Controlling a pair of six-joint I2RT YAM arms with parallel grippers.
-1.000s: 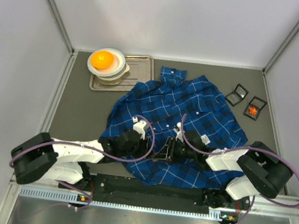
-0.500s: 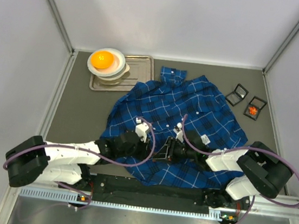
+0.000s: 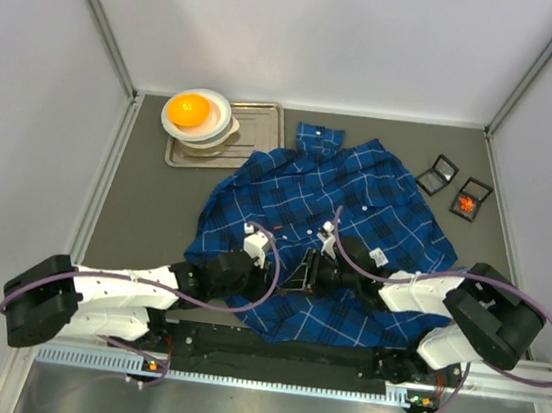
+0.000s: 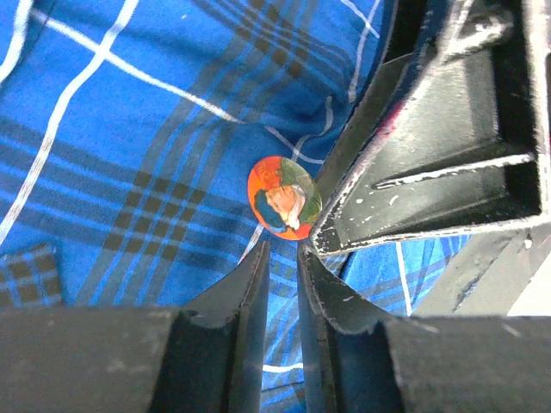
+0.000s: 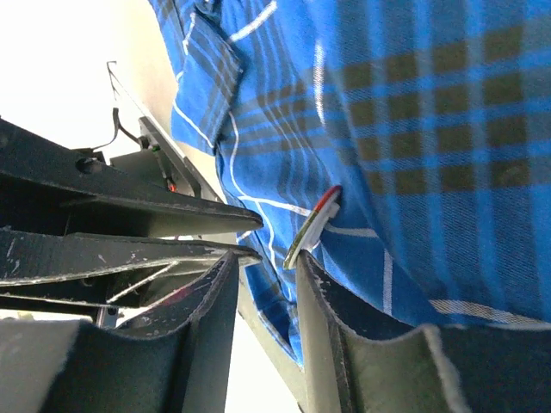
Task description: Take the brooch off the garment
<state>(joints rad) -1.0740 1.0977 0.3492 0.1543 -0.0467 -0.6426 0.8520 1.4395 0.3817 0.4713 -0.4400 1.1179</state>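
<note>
The garment (image 3: pixel 358 191), a dark-blue plaid shirt, lies spread on the table. The brooch (image 4: pixel 284 196) is a small round orange badge with a picture, pinned to the shirt. In the right wrist view it shows edge-on (image 5: pixel 312 225). My left gripper (image 4: pixel 282 251) has its jaws a narrow gap apart, with the tips on the cloth just below the brooch. My right gripper (image 5: pixel 265 262) is open, and one fingertip (image 5: pixel 301 262) touches the brooch's edge. In the top view both grippers, left (image 3: pixel 286 276) and right (image 3: pixel 311 269), meet tip to tip over the shirt's lower part and hide the brooch.
A metal tray (image 3: pixel 260 129) at the back left holds stacked white bowls with an orange ball (image 3: pixel 189 108). Two small black boxes (image 3: pixel 438 172) (image 3: pixel 471 198) sit at the back right, one holding something orange. A white tag (image 3: pixel 379 256) lies on the shirt.
My left arm has drawn back left and its gripper has shifted slightly left and down. The right gripper has shifted slightly up and left. The shirt has hardly moved.
</note>
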